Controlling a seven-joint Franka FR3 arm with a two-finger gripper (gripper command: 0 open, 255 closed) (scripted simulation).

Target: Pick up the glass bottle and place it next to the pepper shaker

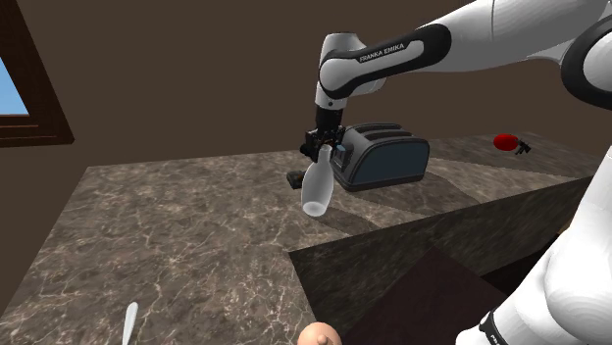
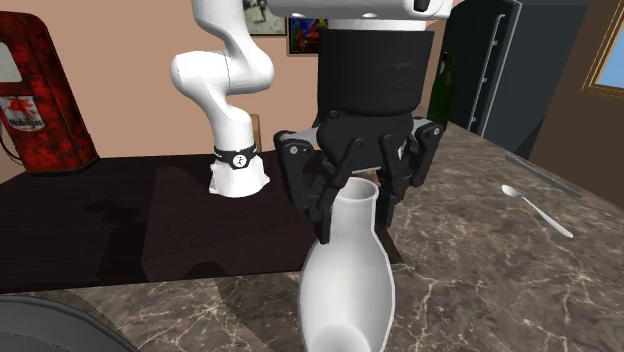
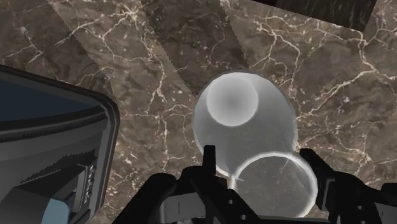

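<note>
A pale translucent bottle (image 1: pixel 316 187) hangs tilted above the dark marble counter (image 1: pixel 177 225), base downward. My black gripper (image 1: pixel 325 145) is shut on its neck. From the second exterior view the fingers (image 2: pixel 322 195) clasp the neck just under the bottle's (image 2: pixel 350 275) open mouth. Looking along the gripper (image 3: pixel 262 164), the bottle's (image 3: pixel 245 124) round body lies over the marble, beyond the two fingertips (image 3: pixel 208 158). A small dark object (image 1: pixel 294 178), possibly the pepper shaker, stands on the counter just behind the bottle, beside the toaster.
A dark toaster (image 1: pixel 381 155) stands close to the bottle, toward the shoulder view's right. A red object (image 1: pixel 506 141) lies on the far right of the counter. Near the front edge lies a spoon (image 1: pixel 128 323). The counter steps down at its right edge (image 1: pixel 392 245).
</note>
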